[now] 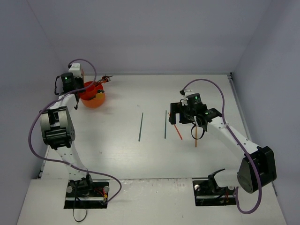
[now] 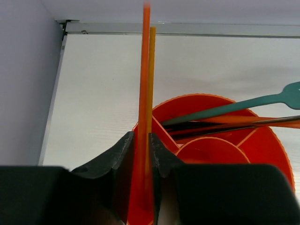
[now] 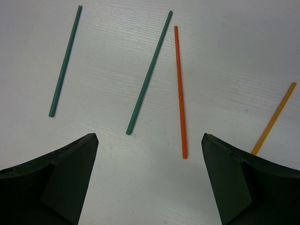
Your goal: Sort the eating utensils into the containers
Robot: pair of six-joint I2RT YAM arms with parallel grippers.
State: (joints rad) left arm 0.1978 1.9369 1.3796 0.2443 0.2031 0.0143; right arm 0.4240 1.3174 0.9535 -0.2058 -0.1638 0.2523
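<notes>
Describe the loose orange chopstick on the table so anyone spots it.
On the white table, look under the open right pincer. Four sticks lie there; the orange chopstick sits between a teal chopstick and a yellow chopstick, the only orange one.

The left arm (image 1: 58, 126) is stretched toward the upper left of the top view, with its wrist bent down at the far end. The left gripper (image 2: 141, 138) is seen with its fingers (image 2: 123, 150) only a narrow gap apart; whether they are pressing cannot be told. The right arm (image 1: 234, 140) is reached toward the centre right. The right gripper (image 3: 150, 140) is pointed downward, its jaws spread wide.
</notes>
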